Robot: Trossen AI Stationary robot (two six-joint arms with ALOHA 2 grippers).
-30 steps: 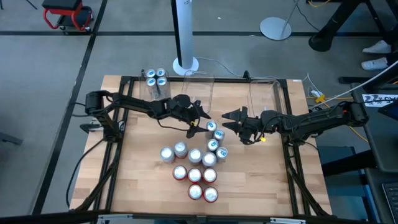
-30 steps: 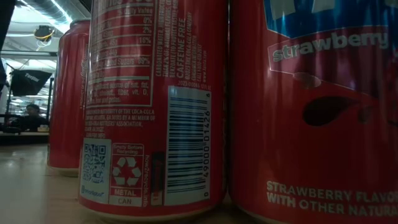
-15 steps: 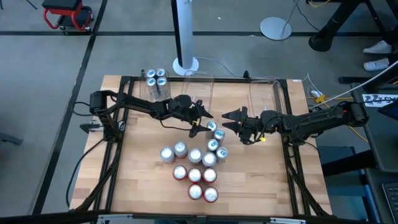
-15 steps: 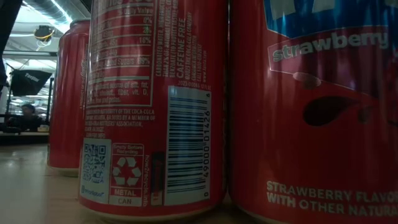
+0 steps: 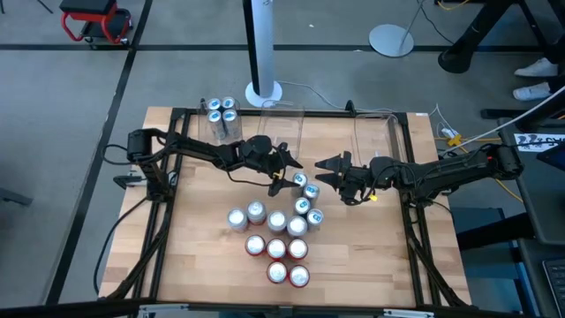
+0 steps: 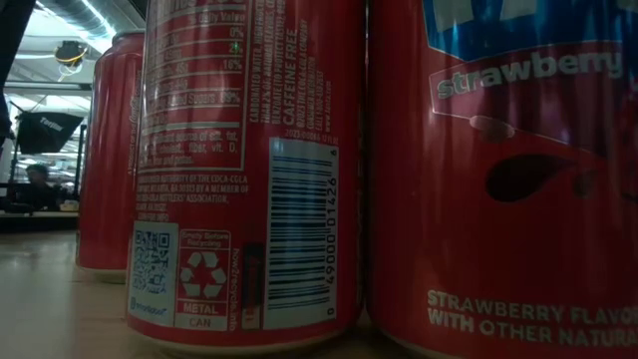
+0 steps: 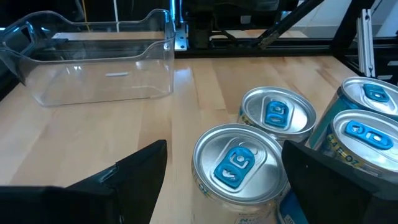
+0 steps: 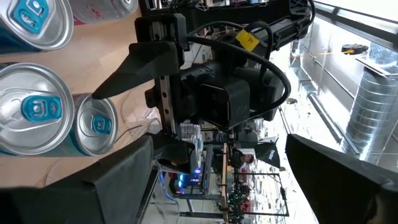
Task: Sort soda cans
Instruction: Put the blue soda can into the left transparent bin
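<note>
Several soda cans stand upright in a cluster mid-table: teal ones point(image 5: 306, 198) farthest back, silver ones point(image 5: 265, 217) in the middle, red ones point(image 5: 282, 261) nearest, which fill the low view point(image 6: 249, 170). My left gripper point(image 5: 287, 174) is open at the cluster's far end. Its fingers stand on either side of the farthest teal can point(image 7: 239, 165). My right gripper point(image 5: 331, 168) hangs open just right of the teal cans, touching nothing. More teal cans point(image 5: 221, 113) sit in a clear tub at the far left. My left gripper comes at the farthest teal can slanting down from the table's left. A gap shows between one finger point(image 7: 134, 177) and the can. The other finger point(image 7: 323, 180) stands right at the can's side point(image 7: 280, 186); whether it touches I cannot tell.
Two clear plastic tubs point(image 5: 284, 124) point(image 5: 375, 132) stand empty at the table's far edge; one shows in the left wrist view point(image 7: 99, 68). Bare wood lies left and right of the cluster. Black frame rails point(image 5: 168, 221) run along both table sides.
</note>
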